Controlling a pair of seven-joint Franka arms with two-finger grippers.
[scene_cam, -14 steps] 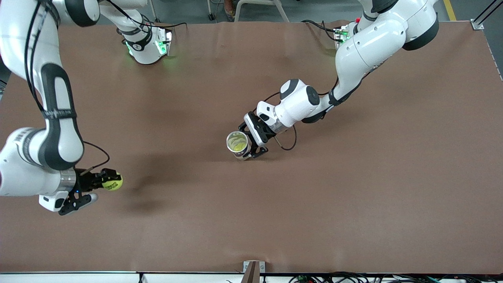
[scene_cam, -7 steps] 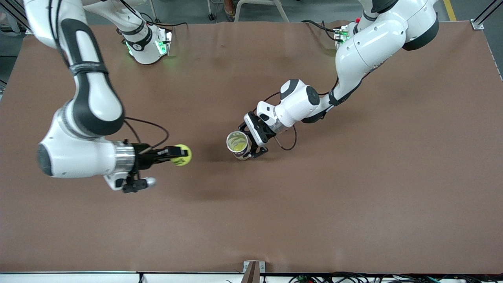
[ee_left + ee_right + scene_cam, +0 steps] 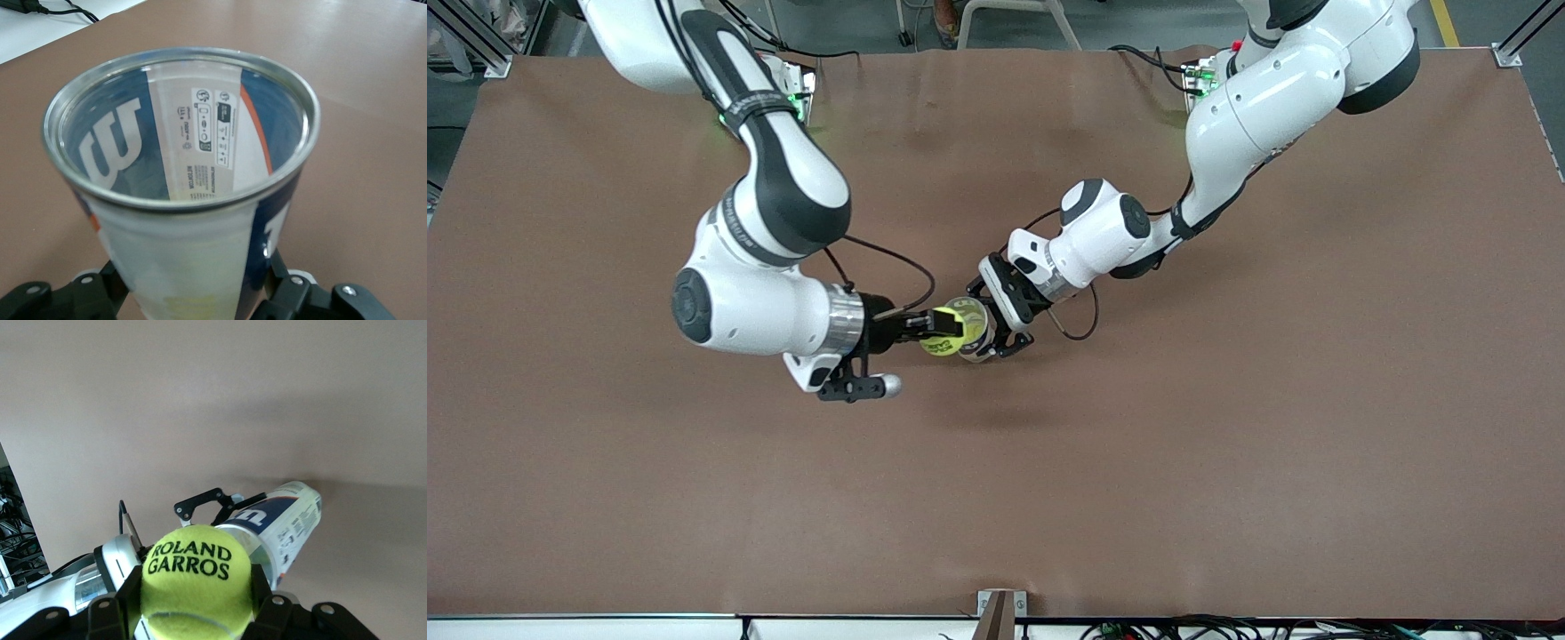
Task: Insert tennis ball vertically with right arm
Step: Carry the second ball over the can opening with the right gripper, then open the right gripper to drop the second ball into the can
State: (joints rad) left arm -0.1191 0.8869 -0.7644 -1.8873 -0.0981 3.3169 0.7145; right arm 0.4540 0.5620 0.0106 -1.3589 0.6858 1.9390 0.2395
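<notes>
A yellow tennis ball (image 3: 941,340) printed ROLAND GARROS (image 3: 197,577) sits between the fingers of my right gripper (image 3: 934,337) (image 3: 197,603), which is shut on it. The ball hangs by the rim of an open tennis ball can (image 3: 969,322), on the side toward the right arm's end of the table. The can (image 3: 180,173) (image 3: 283,517) is a clear tube with a metal rim and a blue and white label. It is held tilted in the air over mid-table. My left gripper (image 3: 993,322) (image 3: 193,297) is shut on its lower wall, one finger (image 3: 283,293) on each side.
The table is covered in brown sheet (image 3: 1227,427). Both robot bases and their cables stand along the edge farthest from the front camera. A small metal bracket (image 3: 1000,606) sits at the nearest edge.
My right arm has swung in from the right arm's end of the table, carrying the ball up to the can's rim. The left arm and the can have not moved.
</notes>
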